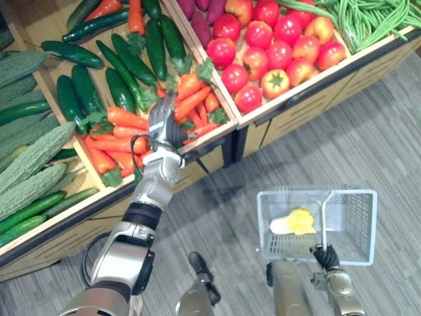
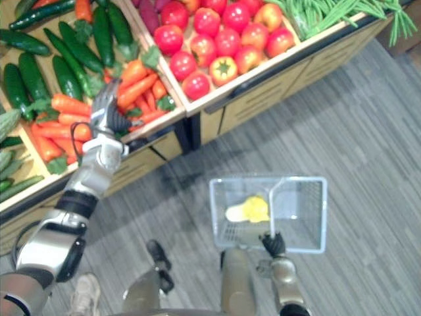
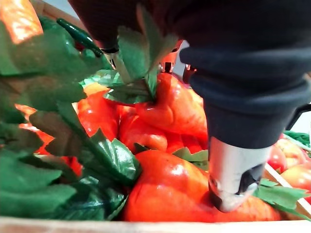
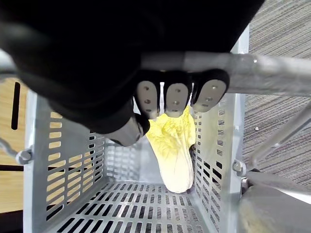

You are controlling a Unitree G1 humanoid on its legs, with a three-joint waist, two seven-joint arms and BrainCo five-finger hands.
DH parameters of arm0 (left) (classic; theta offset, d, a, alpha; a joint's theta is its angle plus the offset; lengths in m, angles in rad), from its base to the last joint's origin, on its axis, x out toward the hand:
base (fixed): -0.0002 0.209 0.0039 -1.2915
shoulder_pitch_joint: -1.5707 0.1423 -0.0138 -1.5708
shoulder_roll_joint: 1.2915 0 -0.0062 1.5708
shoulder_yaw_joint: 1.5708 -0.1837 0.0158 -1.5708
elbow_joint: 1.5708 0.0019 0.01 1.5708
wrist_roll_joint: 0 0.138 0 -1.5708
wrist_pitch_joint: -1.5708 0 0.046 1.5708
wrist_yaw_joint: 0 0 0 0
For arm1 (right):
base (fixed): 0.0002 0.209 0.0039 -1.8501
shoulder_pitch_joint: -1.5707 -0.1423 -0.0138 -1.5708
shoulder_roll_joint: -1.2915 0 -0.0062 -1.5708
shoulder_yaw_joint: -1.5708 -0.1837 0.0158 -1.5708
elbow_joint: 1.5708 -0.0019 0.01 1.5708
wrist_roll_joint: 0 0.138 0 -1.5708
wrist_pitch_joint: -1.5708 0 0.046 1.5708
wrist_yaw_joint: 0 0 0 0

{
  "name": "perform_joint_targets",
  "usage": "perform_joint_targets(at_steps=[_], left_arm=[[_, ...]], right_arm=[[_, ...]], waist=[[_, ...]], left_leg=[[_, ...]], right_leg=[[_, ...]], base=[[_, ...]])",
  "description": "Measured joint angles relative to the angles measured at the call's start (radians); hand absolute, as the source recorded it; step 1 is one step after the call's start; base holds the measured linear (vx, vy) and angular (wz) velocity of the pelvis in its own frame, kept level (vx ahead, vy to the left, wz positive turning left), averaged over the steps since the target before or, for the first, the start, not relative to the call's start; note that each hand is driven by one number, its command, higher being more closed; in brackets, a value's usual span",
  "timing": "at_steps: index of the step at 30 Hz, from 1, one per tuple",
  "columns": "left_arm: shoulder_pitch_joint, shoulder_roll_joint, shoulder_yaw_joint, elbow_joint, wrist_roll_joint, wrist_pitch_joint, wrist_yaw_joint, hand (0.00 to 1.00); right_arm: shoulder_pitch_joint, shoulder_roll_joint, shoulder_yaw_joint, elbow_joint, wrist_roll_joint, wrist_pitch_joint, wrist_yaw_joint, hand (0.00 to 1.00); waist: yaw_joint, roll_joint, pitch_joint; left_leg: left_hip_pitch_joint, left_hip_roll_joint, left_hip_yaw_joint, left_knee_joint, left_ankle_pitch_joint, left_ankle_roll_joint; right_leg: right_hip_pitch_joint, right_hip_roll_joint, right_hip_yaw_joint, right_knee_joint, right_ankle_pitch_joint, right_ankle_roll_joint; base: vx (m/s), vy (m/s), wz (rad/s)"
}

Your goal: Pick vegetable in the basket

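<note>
Well, start at your left hand (image 1: 163, 122): it is stretched out over the wooden bin's near edge and lies on the heap of carrots (image 1: 125, 118), touching them among their green leafy tops. It grips none of them yet; its fingers are spread open. To the left of that hand lie pale, bumpy bitter gourds (image 1: 29, 158), and beyond it a spread of dark cucumbers (image 1: 131, 62). To its right, past a wooden divider, sits a compartment of red and orange tomatoes (image 1: 263, 52), and further right again a pile of green beans (image 1: 368, 20).

Your right hand (image 1: 325, 255) is low and well apart from the left, over the grey plank floor (image 1: 381, 131). Its fingers (image 4: 176, 99) are curled round the grey handle (image 1: 325, 217) of a pale perforated basket (image 1: 358, 197), which hangs just below that hand. A Chinese cabbage (image 1: 296, 222), yellow-leaved with a white base, lies on the basket's bottom, to the left of the curled fingers and towards the basket's left half.
</note>
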Motion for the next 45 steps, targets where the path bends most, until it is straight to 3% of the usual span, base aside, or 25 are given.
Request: perform_joint_targets(at_steps=[9, 10, 23, 39, 45], left_arm=[[-0.074, 0.001, 0.077, 0.035, -0.003, 0.001, 0.001, 0.00], [-0.080, 0.001, 0.079, 0.035, -0.003, 0.001, 0.002, 1.00], [-0.127, 0.001, 0.108, 0.076, -0.012, 0.018, 0.020, 1.00], [-0.123, -0.003, 0.110, 0.098, -0.021, 0.021, 0.007, 1.00], [-0.031, -0.052, 0.109, -0.037, -0.025, 0.021, 0.030, 1.00]], right_arm=[[0.000, 0.003, 0.005, -0.010, 0.001, -0.001, 0.000, 1.00], [0.000, 0.003, 0.005, -0.011, 0.001, -0.002, 0.000, 1.00], [0.000, 0.003, 0.041, -0.017, 0.003, -0.010, 0.000, 1.00], [0.000, 0.004, 0.042, -0.016, 0.010, -0.001, 0.000, 1.00], [0.003, 0.004, 0.037, -0.014, 0.009, 0.022, 0.000, 1.00]], waist=[[-0.002, -0.007, 0.005], [-0.002, -0.007, 0.005], [-0.023, -0.008, 0.005], [-0.026, -0.013, 0.006], [-0.026, -0.014, 0.005]], left_leg=[[-0.010, 0.004, 0.002, -0.036, 0.024, -0.004], [-0.013, 0.004, 0.002, -0.036, 0.024, -0.004], [-0.014, 0.008, 0.006, -0.042, 0.026, -0.005], [0.022, 0.011, 0.024, -0.042, 0.026, -0.006], [0.058, 0.017, 0.001, -0.034, 0.026, -0.006]], right_leg=[[-0.014, 0.013, 0.000, -0.015, 0.000, 0.000], [-0.017, 0.013, 0.000, -0.015, 0.000, 0.000], [-0.023, 0.018, 0.000, -0.013, 0.000, 0.000], [0.003, 0.020, 0.001, -0.001, 0.000, 0.000], [0.048, 0.020, -0.011, 0.010, 0.000, 0.000]], base=[[0.00, 0.000, 0.00], [0.03, -0.002, 0.01], [0.01, 0.000, 0.00], [0.00, -0.001, -0.01], [0.01, 0.001, 0.06]])
